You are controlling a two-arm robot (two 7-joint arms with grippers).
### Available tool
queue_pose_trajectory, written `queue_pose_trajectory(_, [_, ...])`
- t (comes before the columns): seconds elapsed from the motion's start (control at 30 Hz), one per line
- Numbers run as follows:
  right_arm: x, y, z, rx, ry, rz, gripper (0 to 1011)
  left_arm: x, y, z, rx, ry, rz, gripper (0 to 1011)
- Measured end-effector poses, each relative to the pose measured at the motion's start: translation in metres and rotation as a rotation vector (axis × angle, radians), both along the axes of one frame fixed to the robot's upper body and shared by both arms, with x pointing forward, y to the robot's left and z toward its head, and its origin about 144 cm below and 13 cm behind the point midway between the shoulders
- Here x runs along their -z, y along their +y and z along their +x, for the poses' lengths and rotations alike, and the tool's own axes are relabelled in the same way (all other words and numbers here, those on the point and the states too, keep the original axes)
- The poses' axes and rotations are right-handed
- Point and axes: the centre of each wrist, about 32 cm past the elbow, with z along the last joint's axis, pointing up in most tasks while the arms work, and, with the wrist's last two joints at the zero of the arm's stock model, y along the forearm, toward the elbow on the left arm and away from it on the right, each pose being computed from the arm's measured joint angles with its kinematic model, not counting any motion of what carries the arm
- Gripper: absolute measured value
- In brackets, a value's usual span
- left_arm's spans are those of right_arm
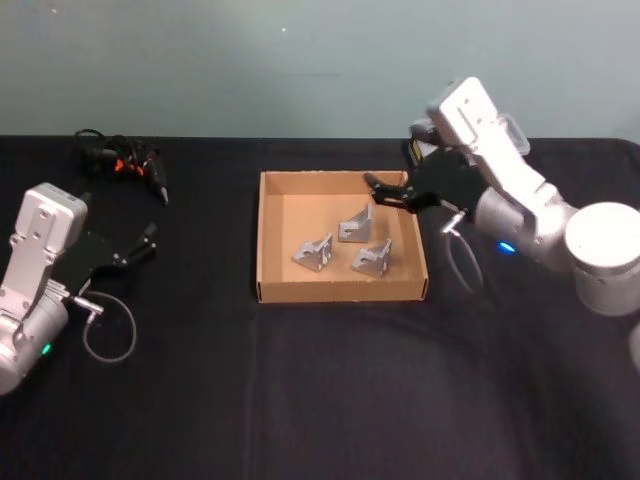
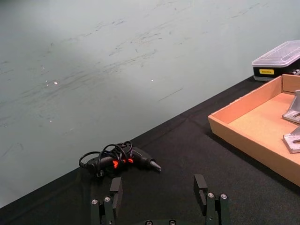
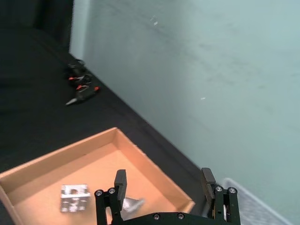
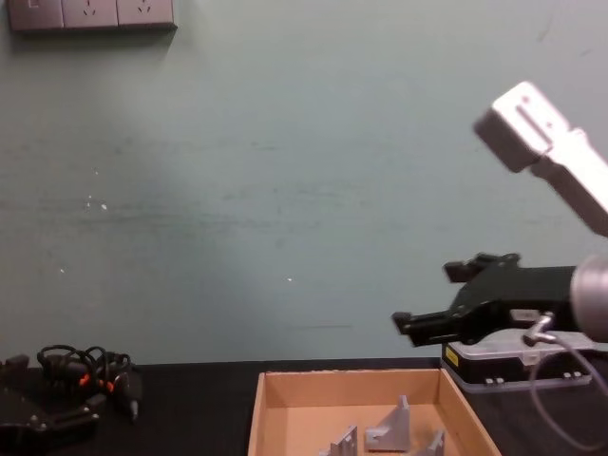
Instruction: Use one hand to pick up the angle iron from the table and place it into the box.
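Black table (image 1: pixel 320 400), box (image 1: pixel 270 240) long axis sideways

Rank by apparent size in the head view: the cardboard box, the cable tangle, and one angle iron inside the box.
1. Wide shallow tan cardboard box, clearly largest.
2. Tangle of black cables with red marks.
3. Small grey metal angle iron, smallest; the tangle lies farther from the camera, so the gap is likely real.

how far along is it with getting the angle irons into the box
Done: three angle irons lie inside the box, and I can't spot any on the table. In hand: nothing; the right hand hangs open and empty above the box's far right corner. The left hand sits open at the table's left side. Left: apparently just pulling the right arm back.
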Motion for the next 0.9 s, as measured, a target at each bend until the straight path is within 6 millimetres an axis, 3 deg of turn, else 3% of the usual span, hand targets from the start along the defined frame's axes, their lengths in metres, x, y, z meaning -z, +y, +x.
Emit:
queue_pose_trajectory(0.23, [0.008,-0.02,-0.034,0.077,-0.115,-0.014,1003,0.0,0.0,0.0,0.0,0.0,0.0,1000])
queue_pose_trajectory(0.47, [0.02,-0.038,-0.056,0.148,-0.143,0.014,1003,0.0,0.0,0.0,0.0,0.0,0.0,1000])
queue_pose_trajectory(0.9, [0.041,-0.051,-0.072,0.219,-0.149,0.06,1003,0.0,0.0,0.0,0.0,0.0,0.0,1000])
